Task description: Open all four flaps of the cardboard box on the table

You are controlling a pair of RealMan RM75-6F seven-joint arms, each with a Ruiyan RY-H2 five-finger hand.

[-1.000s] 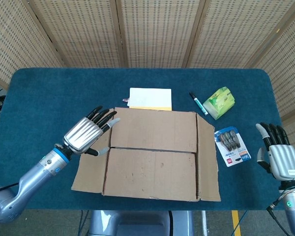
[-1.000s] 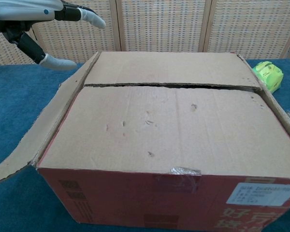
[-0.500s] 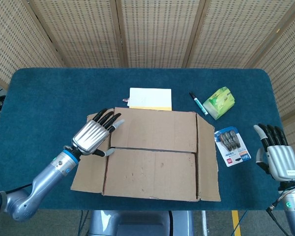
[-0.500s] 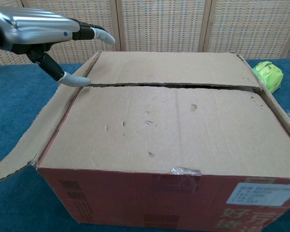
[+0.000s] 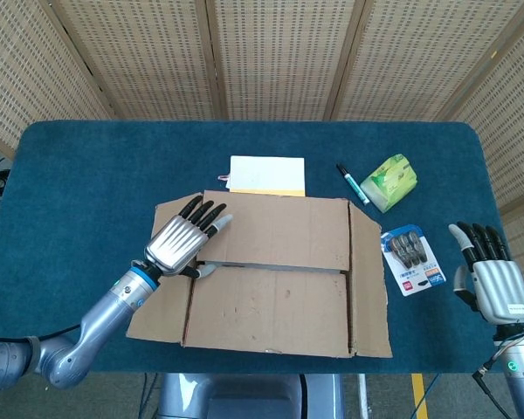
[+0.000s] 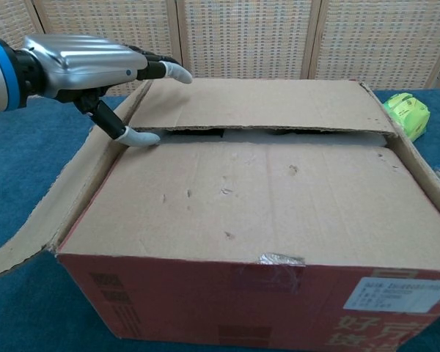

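Now the left hand [image 5: 182, 243] sits over the box [image 5: 271, 275], having slid in from the left edge across the last second. Its fingers [image 6: 163, 70] lie spread over the far flap [image 5: 275, 231] while the thumb [image 6: 132, 135] tips down at the seam, touching the left end of the near flap [image 6: 264, 202]. It holds nothing; the fingers are apart and extended.

The seam itself has changed. A moment ago it was a thin dark line between the two top flaps; in the chest view it now gapes as a wider dark slot [image 6: 194, 133] along the left and middle, and the near flap looks pressed down a little under the thumb. My reading is that the hand is working a purchase at that seam, so one of the long flaps can be lifted next. Neither long flap is raised yet.

The box stands in the middle of the blue table [image 5: 87, 166], toward the near edge, its red front face [image 6: 264, 304] toward the chest camera. The two short side flaps already lie folded outward, the left one [image 5: 162, 301] sloping down beside the arm, the right one [image 5: 369, 279] flat along the other side. So roughly half the job appears done.

The right hand [image 5: 493, 275] hovers well off to the right, near the table's edge, fingers straight and apart, empty and clear of the box.
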